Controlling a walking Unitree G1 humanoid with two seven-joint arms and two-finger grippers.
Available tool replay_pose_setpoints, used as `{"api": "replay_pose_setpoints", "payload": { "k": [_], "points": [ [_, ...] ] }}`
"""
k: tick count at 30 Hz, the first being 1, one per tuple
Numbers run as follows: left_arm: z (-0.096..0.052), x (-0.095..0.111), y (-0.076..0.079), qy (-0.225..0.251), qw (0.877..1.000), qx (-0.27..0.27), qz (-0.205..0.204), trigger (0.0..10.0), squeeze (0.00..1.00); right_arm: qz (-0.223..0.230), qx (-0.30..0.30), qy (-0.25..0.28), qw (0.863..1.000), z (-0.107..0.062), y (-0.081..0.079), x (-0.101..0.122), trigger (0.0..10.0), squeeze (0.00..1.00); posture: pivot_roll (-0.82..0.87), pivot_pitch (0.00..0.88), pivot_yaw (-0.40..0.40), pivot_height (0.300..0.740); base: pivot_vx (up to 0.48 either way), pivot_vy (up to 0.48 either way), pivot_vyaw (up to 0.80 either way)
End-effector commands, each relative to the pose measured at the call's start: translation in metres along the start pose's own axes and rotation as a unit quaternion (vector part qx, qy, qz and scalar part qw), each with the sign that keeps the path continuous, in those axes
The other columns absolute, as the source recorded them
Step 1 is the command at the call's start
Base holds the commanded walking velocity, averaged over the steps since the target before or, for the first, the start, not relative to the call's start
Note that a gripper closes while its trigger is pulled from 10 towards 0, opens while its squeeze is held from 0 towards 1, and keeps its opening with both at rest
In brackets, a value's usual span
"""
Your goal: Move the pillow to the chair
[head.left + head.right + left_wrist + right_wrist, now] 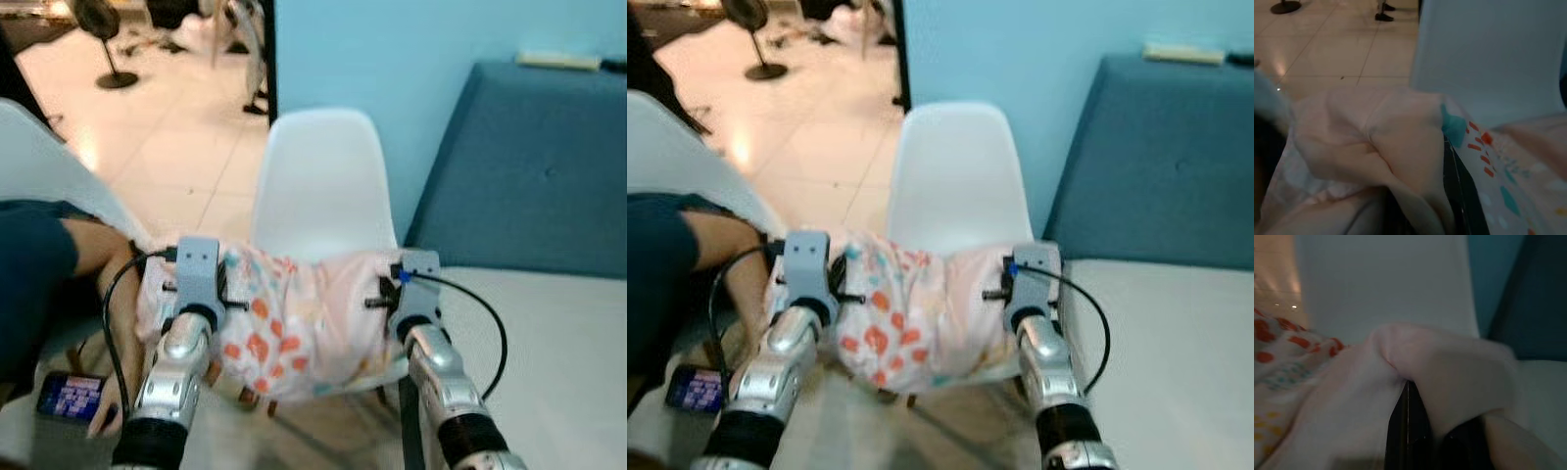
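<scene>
Nearly done: pillow [294, 323] carried over the white chair [323, 181] seat, left end effector [1449, 196] and right end effector [1406, 431] each pinching an end; lowering and release remain.

Both eye views look forward and down from head height onto the white chair [321, 186], with blue wall behind it and tiled floor beyond; they share nearly the whole scene, slightly offset. Each wrist view sits very close against the pillow [1400, 147], facing the chair's back. The right wrist view is dim and blurred, so its exact aim is uncertain.
</scene>
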State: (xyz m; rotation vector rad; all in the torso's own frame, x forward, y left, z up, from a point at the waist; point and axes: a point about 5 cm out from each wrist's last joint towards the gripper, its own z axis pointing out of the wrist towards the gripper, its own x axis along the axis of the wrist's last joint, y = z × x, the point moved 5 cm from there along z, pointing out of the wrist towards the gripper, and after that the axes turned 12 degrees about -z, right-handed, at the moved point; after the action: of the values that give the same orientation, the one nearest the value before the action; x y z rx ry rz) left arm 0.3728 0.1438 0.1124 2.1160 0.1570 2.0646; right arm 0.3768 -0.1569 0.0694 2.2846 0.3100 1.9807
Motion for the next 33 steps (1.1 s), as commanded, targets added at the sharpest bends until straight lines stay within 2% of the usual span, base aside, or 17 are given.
{"api": "replay_pose_setpoints", "payload": {
  "k": [1, 12, 17, 26, 33],
  "points": [
    [0.001, 0.007, 0.011, 0.017, 1.0, -0.022, 0.0, 10.0, 0.0, -0.003, -0.011, 0.023, 1.0, 0.001, 0.004, 0.01, 10.0, 0.0, -0.02, 0.085, 0.031, 0.74, 0.394, 0.0, 0.0],
    [0.001, 0.003, 0.013, 0.005, 1.0, -0.024, -0.007, 10.0, 0.0, 0.002, -0.043, 0.045, 0.998, 0.002, 0.019, 0.02, 10.0, 0.0, -0.03, 0.086, 0.031, 0.74, 0.358, 0.0, 0.0],
    [0.0, -0.003, 0.018, -0.007, 0.999, -0.032, -0.004, 10.0, 0.0, 0.001, -0.05, 0.049, 0.998, 0.002, 0.023, 0.022, 10.0, 0.0, -0.03, 0.087, 0.03, 0.74, 0.0, 0.0, 0.0],
    [0.0, 0.0, 0.015, 0.002, 1.0, -0.024, 0.011, 10.0, 0.0, -0.001, -0.05, 0.048, 0.998, 0.003, 0.024, 0.022, 10.0, 0.0, -0.03, 0.086, 0.028, 0.74, 0.0, 0.0, 0.0],
    [0.001, 0.001, 0.014, 0.002, 1.0, -0.021, 0.009, 10.0, 0.0, -0.002, -0.049, 0.047, 0.998, 0.004, 0.024, 0.022, 10.0, 0.0, -0.03, 0.087, 0.028, 0.74, 0.0, -0.455, 0.0]
  ]
}}
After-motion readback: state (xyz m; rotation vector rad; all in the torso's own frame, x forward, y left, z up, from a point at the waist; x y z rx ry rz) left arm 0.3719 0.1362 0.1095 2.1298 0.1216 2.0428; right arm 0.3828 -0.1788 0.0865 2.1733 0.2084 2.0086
